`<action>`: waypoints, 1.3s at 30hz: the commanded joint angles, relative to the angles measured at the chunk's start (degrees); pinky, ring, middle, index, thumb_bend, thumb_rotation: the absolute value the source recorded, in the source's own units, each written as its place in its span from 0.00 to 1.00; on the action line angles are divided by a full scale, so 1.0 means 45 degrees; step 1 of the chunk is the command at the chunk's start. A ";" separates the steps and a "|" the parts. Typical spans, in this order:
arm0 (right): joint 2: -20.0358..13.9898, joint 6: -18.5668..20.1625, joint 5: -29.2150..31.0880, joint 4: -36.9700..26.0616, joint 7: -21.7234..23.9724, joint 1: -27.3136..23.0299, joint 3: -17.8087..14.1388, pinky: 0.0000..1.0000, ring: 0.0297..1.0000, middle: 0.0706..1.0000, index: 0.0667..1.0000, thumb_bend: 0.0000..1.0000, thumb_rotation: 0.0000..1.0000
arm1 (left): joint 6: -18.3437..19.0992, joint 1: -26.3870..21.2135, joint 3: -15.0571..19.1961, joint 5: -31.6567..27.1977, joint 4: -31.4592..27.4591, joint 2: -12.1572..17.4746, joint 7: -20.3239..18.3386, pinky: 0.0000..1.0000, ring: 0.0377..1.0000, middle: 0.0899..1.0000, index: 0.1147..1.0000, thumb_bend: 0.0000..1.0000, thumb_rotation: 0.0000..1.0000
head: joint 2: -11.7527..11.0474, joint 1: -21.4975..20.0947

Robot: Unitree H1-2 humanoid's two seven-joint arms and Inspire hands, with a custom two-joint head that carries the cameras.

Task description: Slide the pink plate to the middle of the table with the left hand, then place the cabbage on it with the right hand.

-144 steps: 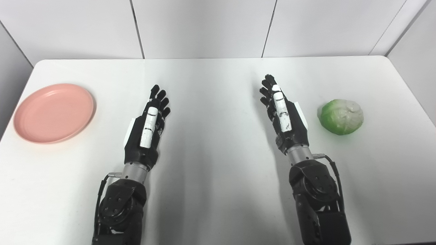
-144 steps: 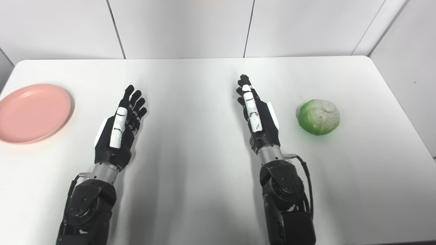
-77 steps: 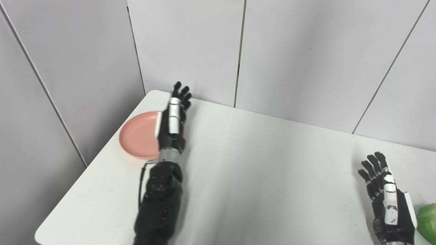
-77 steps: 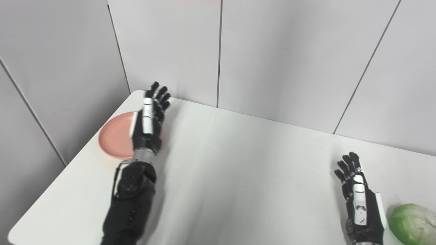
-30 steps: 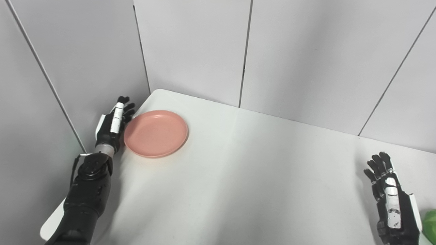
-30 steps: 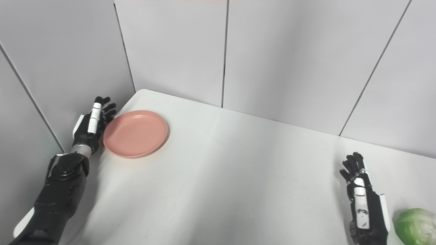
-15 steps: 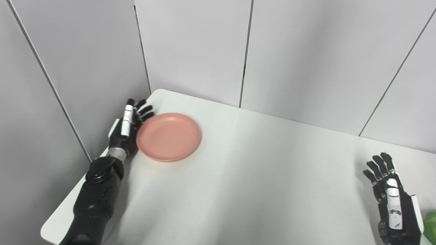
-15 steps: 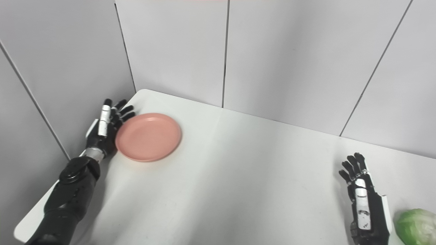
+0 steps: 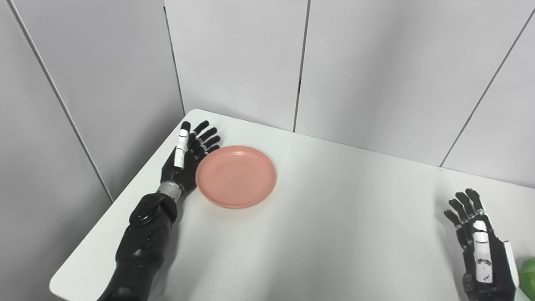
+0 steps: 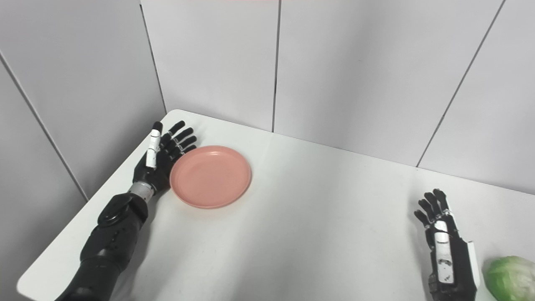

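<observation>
The pink plate (image 9: pixel 236 175) is being pushed along the white table (image 9: pixel 317 234) by the left hand (image 9: pixel 187 155), whose fingers are spread flat against its rim, with nothing held. It is not in the middle yet. The cabbage (image 10: pixel 510 278) is not yet picked up; the right hand (image 10: pixel 445 251) is kept open beside it. Nothing is seen in the way.

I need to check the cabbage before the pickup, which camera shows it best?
The right eye view: most of the cabbage shows at the bottom right corner, beside the open right hand. The left eye view catches only a green sliver at the picture's edge.
</observation>
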 commanded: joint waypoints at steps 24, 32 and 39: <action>0.0125 0.0998 -0.0067 -0.1361 -0.0305 0.0683 0.0202 1.00 0.98 0.98 0.99 0.54 0.96 | 0.2128 0.0825 -0.2624 0.1339 -0.4192 -0.2099 0.0564 0.97 0.95 0.93 0.92 0.75 0.86 | 0.0946 -0.0722; 0.0254 0.2509 -0.0097 -0.2611 -0.0719 0.1054 0.0157 1.00 0.97 0.97 0.97 0.48 0.95 | 0.2264 0.1546 -0.3267 0.1866 -0.5303 -0.3237 0.1061 1.00 0.99 0.99 0.98 0.71 0.91 | 0.1582 -0.1421; 0.0422 0.3778 -0.0590 -0.4022 -0.1153 0.1308 0.0291 1.00 0.95 0.94 0.95 0.48 0.96 | 0.2971 0.2598 -0.3764 0.1834 -0.7112 -0.4020 0.1279 1.00 1.00 1.00 0.99 0.67 0.90 | 0.2977 -0.3833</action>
